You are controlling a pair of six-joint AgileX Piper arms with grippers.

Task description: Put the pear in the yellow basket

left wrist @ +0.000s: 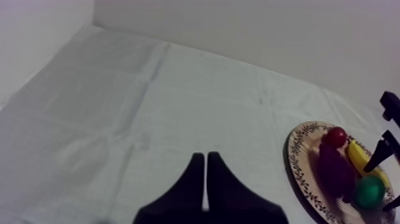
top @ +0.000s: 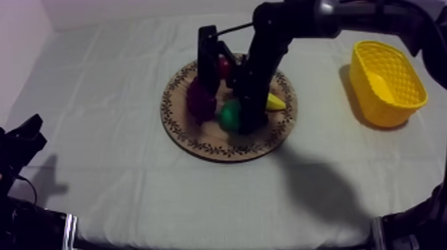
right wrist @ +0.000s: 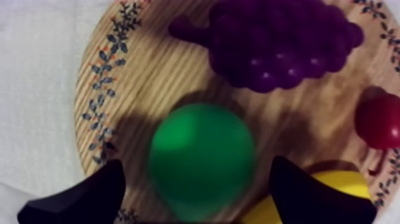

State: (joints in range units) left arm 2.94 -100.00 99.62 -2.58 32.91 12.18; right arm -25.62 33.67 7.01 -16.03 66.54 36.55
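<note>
Wide-open right end effector straddles the round green toy pear on the patterned wooden board; lower squarely, close gently, sparing the yellow banana.

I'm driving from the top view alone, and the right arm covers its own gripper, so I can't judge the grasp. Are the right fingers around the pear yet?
Observer: Yes. In the right wrist view the right gripper is open, with one finger at each side of the pear.
Operator: Are they touching it?
Observer: Not as far as I can see. A strip of the wooden board shows between each finger and the pear.
Operator: And the left gripper?
Observer: The left gripper is shut on nothing, its fingers together over bare cloth, away from the board.
</note>
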